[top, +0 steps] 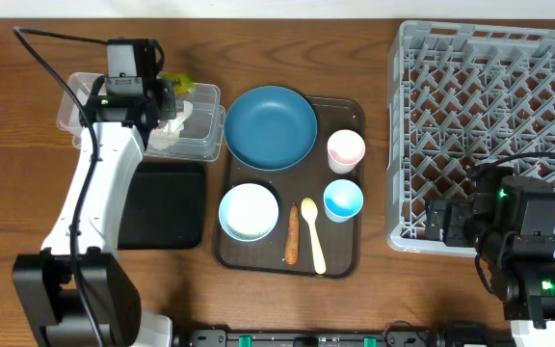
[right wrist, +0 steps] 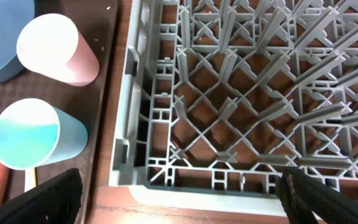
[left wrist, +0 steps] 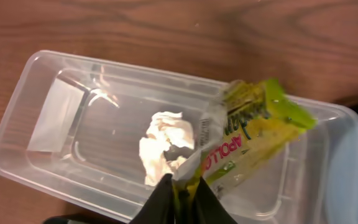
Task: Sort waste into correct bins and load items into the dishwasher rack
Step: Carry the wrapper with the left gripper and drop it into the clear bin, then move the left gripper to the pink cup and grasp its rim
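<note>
Waste sorting is the step in hand, by my reading. The left tool [left wrist: 185,198] is pinching the yellow-green wrapper [left wrist: 253,130] by one end, right over the clear tub [left wrist: 48,81]. That tub is thin see-through plastic with rounded corners, and a crumpled white tissue [left wrist: 163,146] lies on its floor. The wrapper looks like crinkly, glossy film that could cling, so I'd say the next move calls for a clean release above the tub.

The matte black tray [top: 167,207] sits just beside the tub on the wooden table [top: 8,173]. The right tool [right wrist: 179,205] is spread wide and empty at the near edge of the grey rack [right wrist: 229,93], a stiff lattice of pegs.

On the brown serving tray [top: 347,112] wait the smooth blue plate [top: 270,127], pale bowl [top: 249,212], pink cup [top: 346,149], blue cup [top: 343,200], yellow spoon [top: 312,236] and thin orange-brown stick [top: 292,234].
</note>
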Controlling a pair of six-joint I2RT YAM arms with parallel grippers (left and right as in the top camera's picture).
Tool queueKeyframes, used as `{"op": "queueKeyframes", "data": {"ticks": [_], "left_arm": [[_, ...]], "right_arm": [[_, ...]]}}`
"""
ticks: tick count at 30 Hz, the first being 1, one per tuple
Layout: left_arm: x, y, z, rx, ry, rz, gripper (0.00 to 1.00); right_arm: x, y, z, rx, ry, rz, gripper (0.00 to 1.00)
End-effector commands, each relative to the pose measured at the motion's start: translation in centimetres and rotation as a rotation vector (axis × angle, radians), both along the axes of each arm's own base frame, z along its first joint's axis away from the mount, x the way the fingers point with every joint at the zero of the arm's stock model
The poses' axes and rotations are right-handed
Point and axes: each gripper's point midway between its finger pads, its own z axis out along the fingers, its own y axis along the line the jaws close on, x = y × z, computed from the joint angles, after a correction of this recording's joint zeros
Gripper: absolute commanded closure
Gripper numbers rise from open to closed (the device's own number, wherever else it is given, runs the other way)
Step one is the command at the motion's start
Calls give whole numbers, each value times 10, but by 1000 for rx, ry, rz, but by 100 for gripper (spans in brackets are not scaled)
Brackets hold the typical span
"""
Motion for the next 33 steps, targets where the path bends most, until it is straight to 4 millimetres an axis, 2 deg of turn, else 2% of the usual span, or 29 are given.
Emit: {"op": "queueKeyframes", "data": {"ticks": [1,5,9,13,16,19,23,29,33], "left_arm": [[0,5,-5,10,14,15,70],[0,5,-5,10,14,15,48],[0,-8,-3,-46,8,-31,47],[-4,-42,3,-200,5,-153,46],[-7,-70,9,-331,-3,-250,38],[-11,-93,14,-486,3,-275,36],[-15,-114,14,-507,18,-300,37],[-31,-182,14,-493,52,-456,32],[-42,-220,13,-420,60,-523,31]], "right_arm": [[2,4,8,11,-20,5,1],[2,4,8,11,-20,5,1],[2,4,8,11,-20,5,1],[2,4,8,12,-20,5,1],[2,4,8,11,-20,5,1],[2,4,9,11,-22,5,1],[4,4,10,11,-31,6,1],[5,4,11,11,-34,5,1],[5,4,10,11,-34,5,1]]}}
